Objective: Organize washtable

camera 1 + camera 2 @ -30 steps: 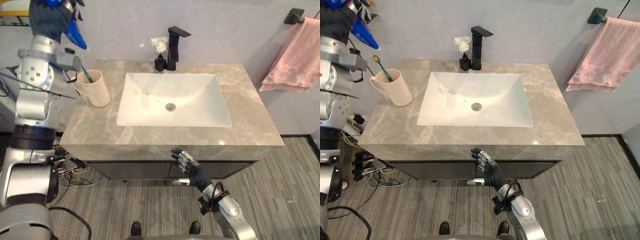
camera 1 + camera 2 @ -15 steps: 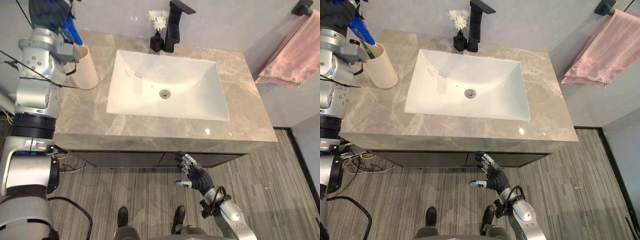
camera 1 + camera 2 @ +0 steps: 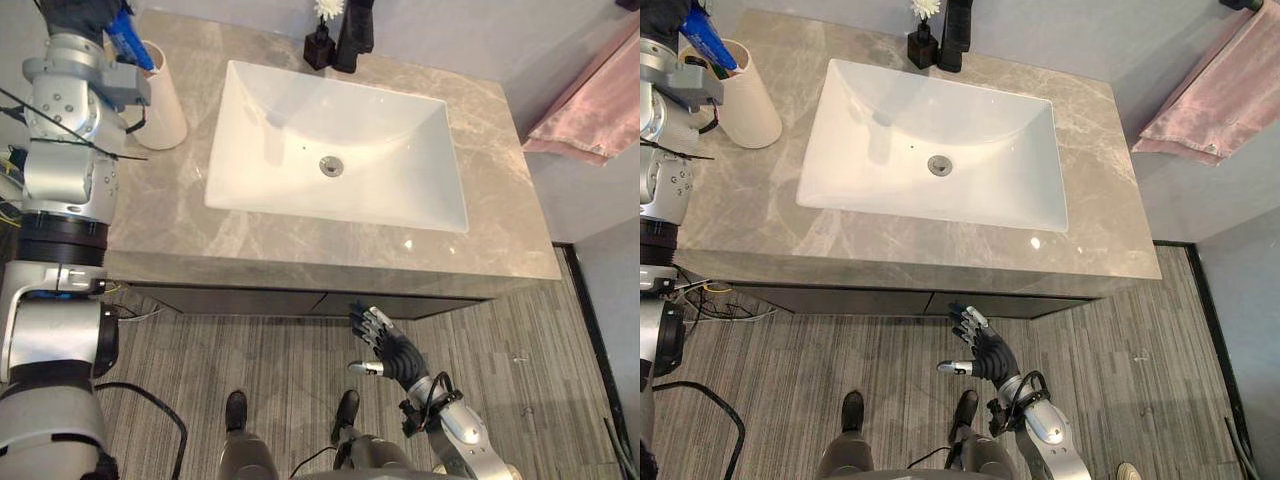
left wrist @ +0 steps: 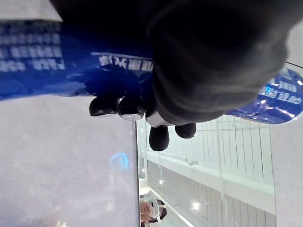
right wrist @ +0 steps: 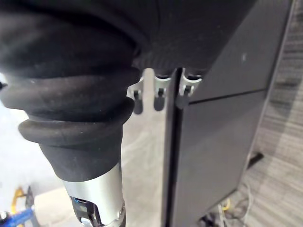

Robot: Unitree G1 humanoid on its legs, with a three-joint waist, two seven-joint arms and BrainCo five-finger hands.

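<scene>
Overhead, in the left eye view, the left hand (image 3: 86, 11) holds a blue tube (image 3: 127, 42) at the rim of the cup (image 3: 166, 108), left of the sink (image 3: 300, 110); the right hand (image 3: 392, 350) hangs below the sink. Left wrist view: fingers (image 4: 117, 107) clamped round the tube. Right wrist view: fingers (image 5: 159, 97) straight, apart.

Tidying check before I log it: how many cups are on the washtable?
1: a cream cup at the washtable's back left corner, the left robot hand holding a blue tube at its rim.

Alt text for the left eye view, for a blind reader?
The left hand holds a blue tube over a cream cup on the marble counter, beside a white sink. The right hand hangs open below the counter.
</scene>
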